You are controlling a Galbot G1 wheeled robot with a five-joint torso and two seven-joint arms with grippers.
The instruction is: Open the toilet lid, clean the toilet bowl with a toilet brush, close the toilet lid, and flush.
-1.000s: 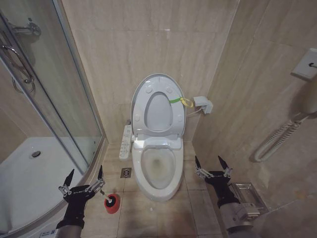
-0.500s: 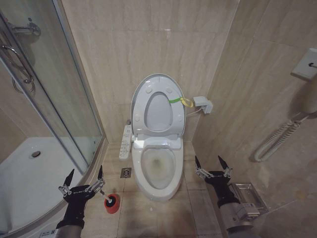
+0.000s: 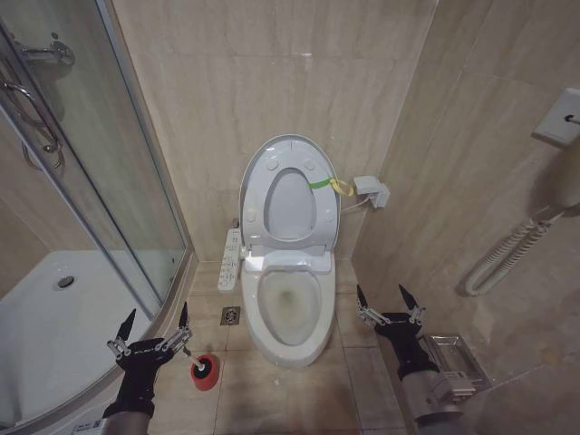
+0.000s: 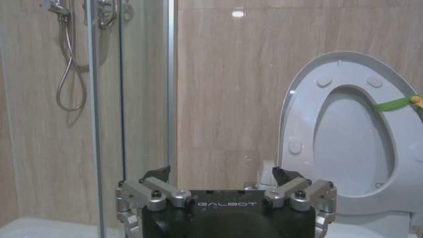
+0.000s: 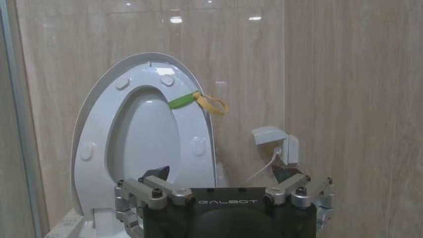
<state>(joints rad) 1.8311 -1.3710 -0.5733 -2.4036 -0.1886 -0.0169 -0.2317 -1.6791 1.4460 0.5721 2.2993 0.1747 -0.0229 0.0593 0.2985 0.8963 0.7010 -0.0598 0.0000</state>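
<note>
1. Nothing has moved since a second ago, both arms hang right where they were
2. Left gripper [image 3: 154,328] spread wide, holding nothing, low by the shower glass, just above the red cup [image 3: 206,371]
3. Right gripper [image 3: 381,301] also wide and empty, right of the toilet bowl [image 3: 290,313]
4. Toilet lid [image 3: 290,195] stands up against the wall, yellow-green band on its right edge
5. Can make out the toilet brush's handle from here

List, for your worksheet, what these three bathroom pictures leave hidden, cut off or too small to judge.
- Toilet brush: head view; bristles sunk in the red cup.
- Toilet bowl: head view; contents too small to judge.
- Toilet lid: left wrist view; right side cut by the frame edge.
- Button strip: head view; markings too small.
</note>
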